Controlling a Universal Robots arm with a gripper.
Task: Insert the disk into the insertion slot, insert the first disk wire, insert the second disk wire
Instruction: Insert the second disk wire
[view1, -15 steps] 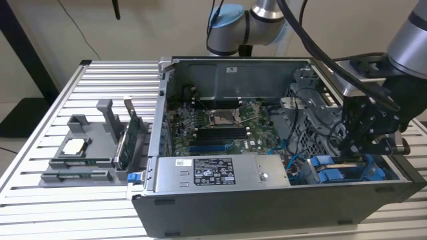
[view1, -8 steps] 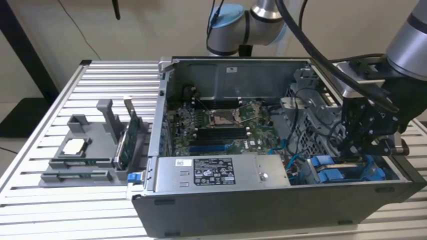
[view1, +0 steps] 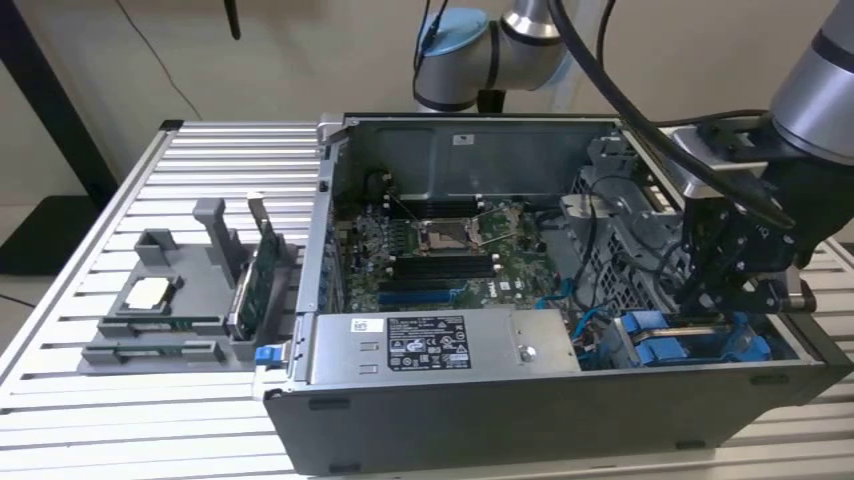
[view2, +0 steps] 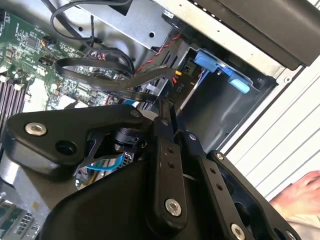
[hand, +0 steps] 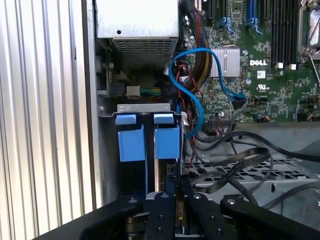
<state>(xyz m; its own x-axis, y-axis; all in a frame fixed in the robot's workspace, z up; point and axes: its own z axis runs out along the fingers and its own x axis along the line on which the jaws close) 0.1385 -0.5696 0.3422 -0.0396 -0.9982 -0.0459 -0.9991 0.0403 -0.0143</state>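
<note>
The disk (hand: 167, 145) stands on edge in the insertion slot (hand: 145, 107) at the front corner of the open computer case (view1: 534, 420), its blue carrier tabs just beside the slot's metal lip in the first wrist view. My gripper (hand: 176, 192) hangs directly over the disk's near end, fingers drawn close together on a thin black connector there; I cannot tell how firmly. A blue cable (hand: 192, 75) loops to the motherboard (hand: 270, 60). The power supply (view1: 434, 345) sits beside the bay.
</note>
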